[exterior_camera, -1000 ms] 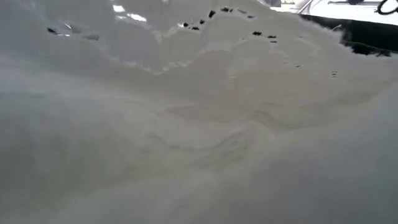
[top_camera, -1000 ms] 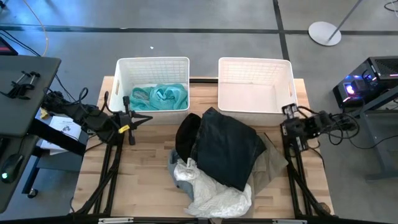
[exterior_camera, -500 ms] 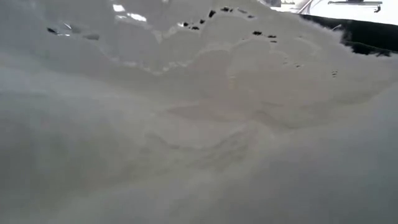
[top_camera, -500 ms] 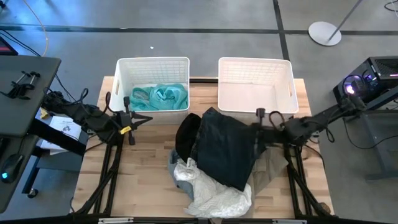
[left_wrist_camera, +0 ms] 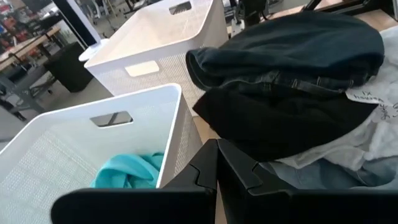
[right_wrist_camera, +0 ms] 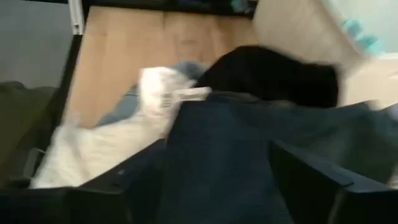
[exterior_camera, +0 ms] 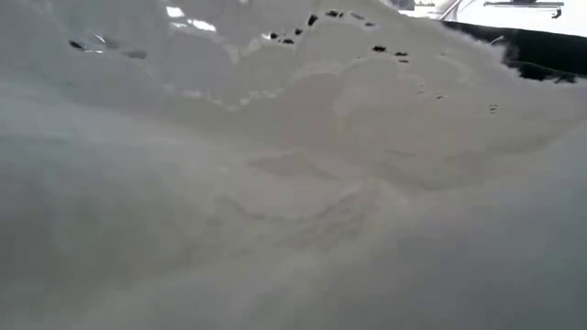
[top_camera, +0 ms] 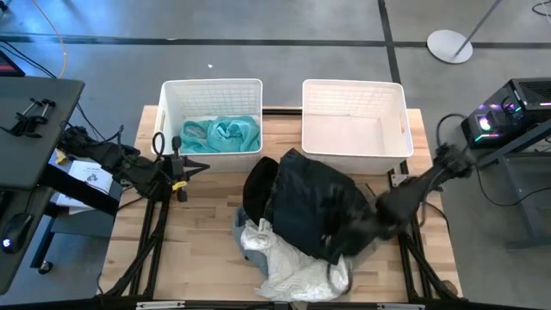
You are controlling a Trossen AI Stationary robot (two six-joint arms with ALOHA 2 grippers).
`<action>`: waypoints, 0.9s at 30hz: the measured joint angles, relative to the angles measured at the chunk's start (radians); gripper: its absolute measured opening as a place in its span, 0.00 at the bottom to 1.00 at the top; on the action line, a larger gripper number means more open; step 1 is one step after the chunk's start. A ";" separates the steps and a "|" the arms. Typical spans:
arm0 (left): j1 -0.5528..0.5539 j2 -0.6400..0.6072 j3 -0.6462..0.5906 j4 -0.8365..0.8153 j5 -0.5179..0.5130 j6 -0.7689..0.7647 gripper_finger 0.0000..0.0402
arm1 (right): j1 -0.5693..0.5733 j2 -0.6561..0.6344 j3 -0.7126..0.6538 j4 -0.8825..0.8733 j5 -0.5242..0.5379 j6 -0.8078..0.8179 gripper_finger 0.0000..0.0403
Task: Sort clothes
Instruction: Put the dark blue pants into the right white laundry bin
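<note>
Left tool (top_camera: 196, 164) parked mid-left, fingers pressed together, beside basket (top_camera: 169, 95) holding teal garment (top_camera: 222, 133). Clothes pile (top_camera: 301, 215) heaped centre-bottom on bench (top_camera: 207, 258). Right tool (top_camera: 349, 231) stretched low over dark garment (top_camera: 314, 202), fingers spread.

The light is bright and even from above, with soft shadows. The right arm (top_camera: 405, 200) is smeared by blur. The low view is all foggy white cloth (exterior_camera: 293, 183), far too close.
</note>
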 joint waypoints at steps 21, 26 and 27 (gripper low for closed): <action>0.000 0.000 0.000 0.005 0.001 -0.002 0.00 | -0.102 0.257 -0.197 0.099 -0.068 0.168 0.75; 0.000 0.000 0.000 0.006 0.008 -0.018 0.00 | -0.139 0.252 -0.280 0.182 -0.151 0.165 0.44; 0.000 0.000 0.000 0.006 0.011 -0.020 0.00 | -0.146 0.252 -0.285 0.187 -0.195 0.163 0.36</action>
